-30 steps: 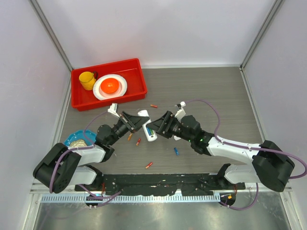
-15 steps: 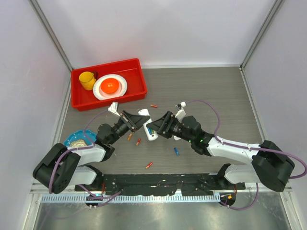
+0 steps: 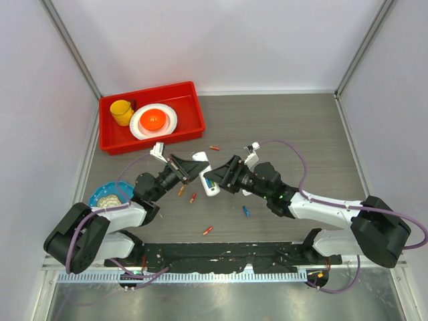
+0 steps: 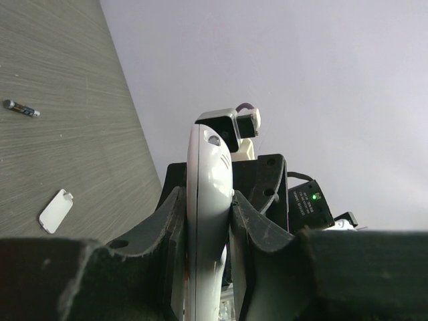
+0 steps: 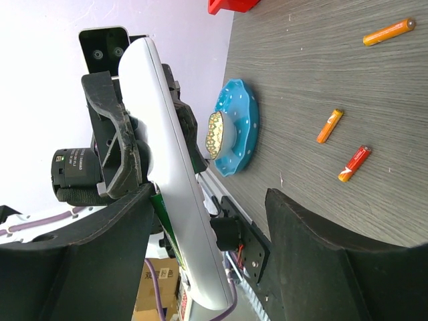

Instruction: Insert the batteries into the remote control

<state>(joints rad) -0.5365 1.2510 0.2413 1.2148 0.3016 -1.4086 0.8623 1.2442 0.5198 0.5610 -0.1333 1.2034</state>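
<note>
Little has changed; left jaws still clamp the remote control [image 4: 208, 194]; right jaws gape around it.

White remote control [image 4: 208, 214] between fingers [image 4: 166, 227]

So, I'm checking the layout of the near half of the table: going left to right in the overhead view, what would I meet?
Blue bowl → orange battery → remote → blue battery.

White remote control [image 4: 207, 200], orange batteries [image 5: 330, 126]
</note>
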